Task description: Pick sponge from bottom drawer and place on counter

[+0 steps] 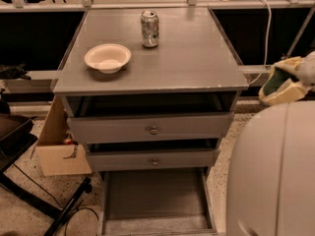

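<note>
The robot's white arm housing (275, 171) fills the lower right, so the path onto the counter (187, 63) runs in over its right edge. The bottom drawer (152, 195) stands pulled out and shows only its bare grey bottom. The cream bowl (107, 58) sits toward the front-left corner and the soda can (149, 28) near the middle of the rear edge, both well clear of the right side. The gripper (288, 80) hangs just beyond the right edge, its fingers clamped on the sponge (276, 80) — green face outward. The likely risks: a low approach catching the counter's lip, or a release too near that edge, letting the soft block tumble off.
</note>
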